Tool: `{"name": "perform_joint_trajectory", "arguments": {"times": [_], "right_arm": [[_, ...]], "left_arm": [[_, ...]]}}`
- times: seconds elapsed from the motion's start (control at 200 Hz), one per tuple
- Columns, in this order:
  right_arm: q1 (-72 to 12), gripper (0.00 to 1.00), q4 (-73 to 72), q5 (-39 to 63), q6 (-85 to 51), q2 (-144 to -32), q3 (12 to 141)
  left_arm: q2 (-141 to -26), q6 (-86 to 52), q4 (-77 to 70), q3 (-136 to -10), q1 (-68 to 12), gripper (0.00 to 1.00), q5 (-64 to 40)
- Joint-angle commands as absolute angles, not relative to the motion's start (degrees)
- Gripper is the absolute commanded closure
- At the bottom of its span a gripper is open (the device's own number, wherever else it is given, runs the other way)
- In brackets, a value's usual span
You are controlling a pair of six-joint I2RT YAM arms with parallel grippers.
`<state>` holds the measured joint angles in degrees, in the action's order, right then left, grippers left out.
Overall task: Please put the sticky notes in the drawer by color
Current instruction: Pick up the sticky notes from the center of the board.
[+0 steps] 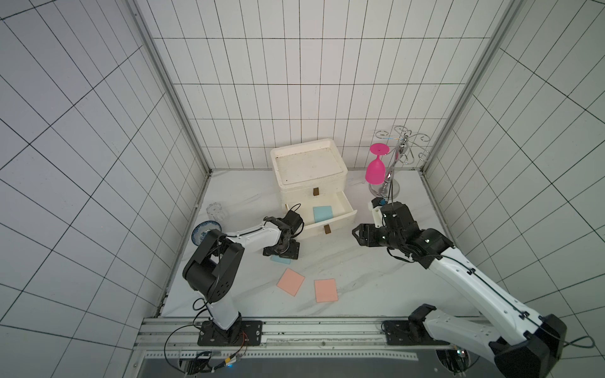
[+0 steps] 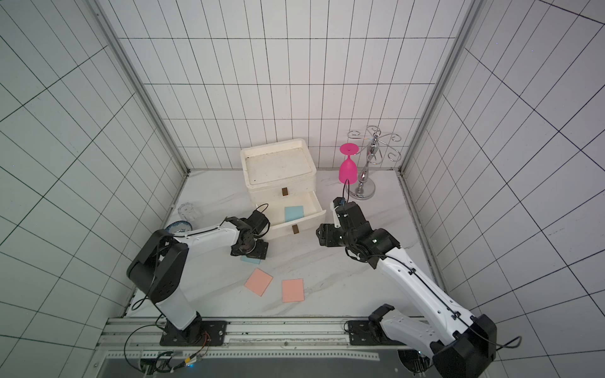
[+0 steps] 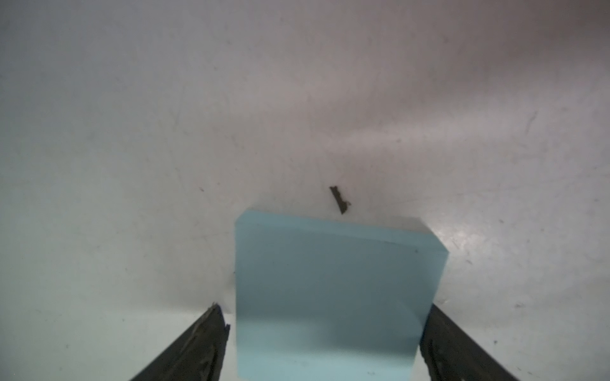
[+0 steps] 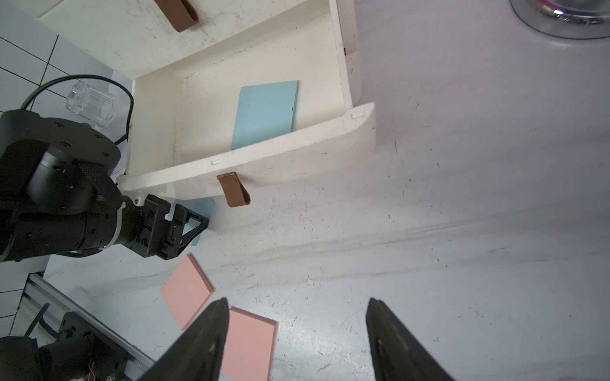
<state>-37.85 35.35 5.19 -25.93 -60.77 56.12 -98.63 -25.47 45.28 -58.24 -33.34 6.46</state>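
Left hand (image 3: pixel 323 305) spread wide astride blue pad (image 3: pixel 333 273) — right hand (image 4: pixel 297 299) open, empty.

The cream-white mini chest (image 1: pixel 296 193) stands upright at the rear of the table, and the drawer (image 1: pixel 340 222) below its closed top drawer is pulled out, with one light blue pad (image 1: pixel 322 213) lying flat inside. The second light blue pad (image 3: pixel 330 290) lies flat on the table just before the chest. Nearer the front lie the first salmon pink pad (image 1: pixel 290 281) and the second salmon pink pad (image 1: pixel 326 290), flat, side by side, apart.

Loose blue pad (image 1: pixel 280 261) mostly hidden beneath the left jaws
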Motion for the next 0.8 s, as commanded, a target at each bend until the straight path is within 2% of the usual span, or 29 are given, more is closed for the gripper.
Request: {"name": "perform_joint_trajectory", "arguments": {"times": [0.0,0.305,0.45,0.66,0.795], "right_arm": [[-37.1,0.30,34.7,5.1,-26.0,-59.1,54.3],[-36.9,0.30,35.3,5.6,-25.8,-58.8,55.3],[-36.8,0.30,35.4,7.8,-25.7,-59.5,55.9],[-36.9,0.30,34.1,20.8,-24.3,-63.8,59.6],[-37.0,0.30,32.7,31.5,-24.1,-67.1,63.2]], "left_arm": [[-99.7,-25.2,44.9,-57.8,-33.7,0.14,6.8],[-96.9,-25.4,44.7,-56.8,-33.5,0.27,8.0],[-92.7,-25.5,46.4,-56.8,-33.2,0.27,9.1],[-78.5,-24.6,53.9,-60.6,-33.2,0.27,8.0],[-67.9,-21.1,55.9,-64.1,-33.6,0.27,0.8]]}}
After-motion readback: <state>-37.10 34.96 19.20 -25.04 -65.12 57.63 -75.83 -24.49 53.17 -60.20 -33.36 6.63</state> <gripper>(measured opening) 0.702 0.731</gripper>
